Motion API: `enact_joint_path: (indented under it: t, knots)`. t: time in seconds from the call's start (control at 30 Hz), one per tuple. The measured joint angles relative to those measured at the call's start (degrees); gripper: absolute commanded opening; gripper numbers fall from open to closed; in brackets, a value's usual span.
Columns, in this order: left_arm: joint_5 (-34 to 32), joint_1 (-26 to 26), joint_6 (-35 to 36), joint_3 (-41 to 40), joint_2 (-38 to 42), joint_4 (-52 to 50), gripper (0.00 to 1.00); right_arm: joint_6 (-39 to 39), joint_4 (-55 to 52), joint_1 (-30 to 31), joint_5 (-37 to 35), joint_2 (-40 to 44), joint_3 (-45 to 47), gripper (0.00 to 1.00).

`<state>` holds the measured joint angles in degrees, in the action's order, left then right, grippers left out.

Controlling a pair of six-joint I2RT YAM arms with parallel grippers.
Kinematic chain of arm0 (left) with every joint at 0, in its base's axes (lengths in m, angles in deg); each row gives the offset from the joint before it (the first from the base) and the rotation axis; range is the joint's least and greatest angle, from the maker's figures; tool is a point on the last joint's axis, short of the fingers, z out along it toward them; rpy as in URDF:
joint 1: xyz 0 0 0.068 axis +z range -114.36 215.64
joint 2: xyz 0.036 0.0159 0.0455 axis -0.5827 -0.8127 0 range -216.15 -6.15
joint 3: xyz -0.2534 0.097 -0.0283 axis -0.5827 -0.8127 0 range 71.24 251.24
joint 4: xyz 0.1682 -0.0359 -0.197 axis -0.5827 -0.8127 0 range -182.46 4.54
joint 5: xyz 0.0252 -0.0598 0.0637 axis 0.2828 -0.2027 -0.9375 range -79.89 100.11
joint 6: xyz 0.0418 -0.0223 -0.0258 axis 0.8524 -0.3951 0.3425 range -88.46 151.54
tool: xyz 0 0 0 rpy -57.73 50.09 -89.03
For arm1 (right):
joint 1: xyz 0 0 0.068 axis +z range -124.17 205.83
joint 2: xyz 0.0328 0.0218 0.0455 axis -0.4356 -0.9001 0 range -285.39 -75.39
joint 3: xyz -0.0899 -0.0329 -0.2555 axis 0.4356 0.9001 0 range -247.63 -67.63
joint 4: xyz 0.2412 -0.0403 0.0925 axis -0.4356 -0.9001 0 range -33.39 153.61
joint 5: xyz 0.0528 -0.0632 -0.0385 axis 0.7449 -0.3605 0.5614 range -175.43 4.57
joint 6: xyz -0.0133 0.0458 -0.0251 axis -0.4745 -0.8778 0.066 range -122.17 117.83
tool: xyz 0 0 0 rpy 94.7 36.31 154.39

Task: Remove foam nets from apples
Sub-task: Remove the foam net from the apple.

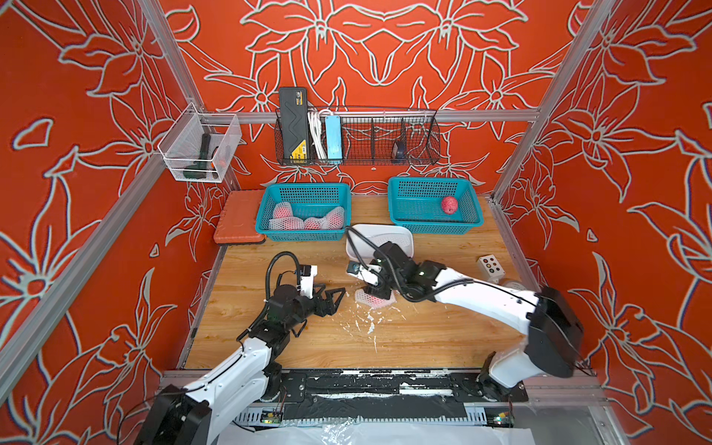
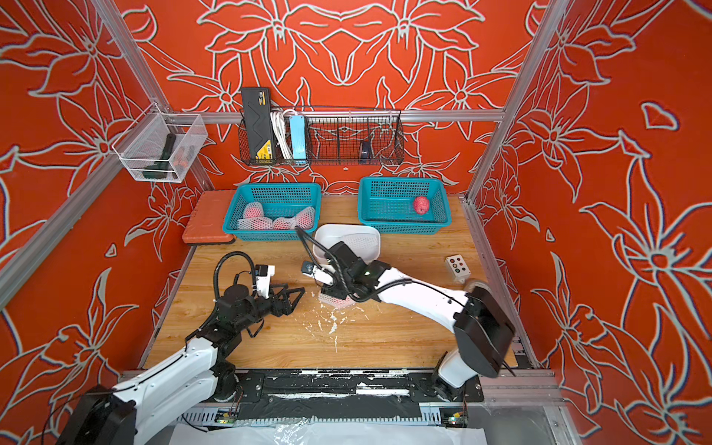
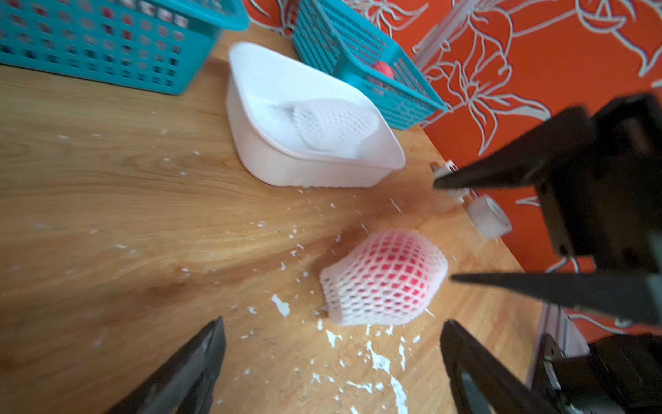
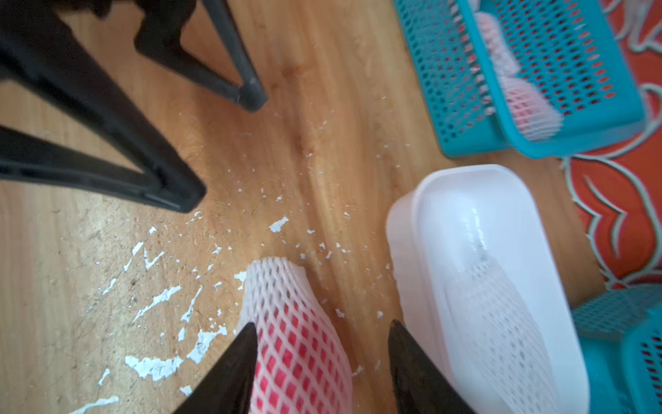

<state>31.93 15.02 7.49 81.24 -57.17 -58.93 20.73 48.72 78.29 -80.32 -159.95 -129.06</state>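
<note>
One bare red apple (image 1: 449, 204) is binned, one white foam mesh net (image 3: 333, 123) discarded; another netted apple (image 3: 385, 277) is straddled by the spread right gripper (image 4: 322, 324) (left gripper (image 3: 333, 320) equally spread); several netted apples (image 1: 308, 219) are left.

We find no text that we can read. The black box (image 1: 293, 119) standing in the wire basket (image 1: 420, 154) on the back wall carries a yellow label (image 1: 299, 149) near its lower end and a smaller yellow mark (image 1: 297, 96) near its top. Both top views show them, but the print is too small to make out.
</note>
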Motion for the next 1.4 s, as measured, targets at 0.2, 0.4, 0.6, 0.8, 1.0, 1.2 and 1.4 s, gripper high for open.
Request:
enact_joint_path:
  t: [0.2,0.4,0.6,0.8,1.0,1.2,1.4]
  knots:
    - [5.4,-1.9,-2.9,1.7,-13.7,7.9,0.88,-8.9,15.5,-2.4,-4.3,17.6,14.6,0.68]
    - [12.0,-2.8,-4.2,4.5,-26.9,15.4,0.84,-15.7,24.0,-3.6,-8.1,27.9,29.2,0.71]
    - [15.0,-5.5,-4.3,6.1,-34.1,21.3,0.8,-18.2,27.4,-3.8,-9.7,30.8,34.7,0.73]
    - [15.8,-6.8,-5.0,7.2,-38.9,24.9,0.73,-18.9,30.7,-3.8,-10.2,30.5,34.7,0.73]
    - [16.0,-6.8,-6.0,7.3,-40.0,26.0,0.59,-19.1,32.2,-3.8,-10.9,30.6,35.9,0.74]
    - [16.1,-6.8,-6.0,8.1,-39.6,25.4,0.37,-19.2,32.9,-3.8,-11.6,30.6,36.2,0.74]
    - [16.0,-6.8,-5.5,8.9,-39.3,24.7,0.22,-19.2,33.4,-3.8,-12.5,30.6,36.5,0.74]
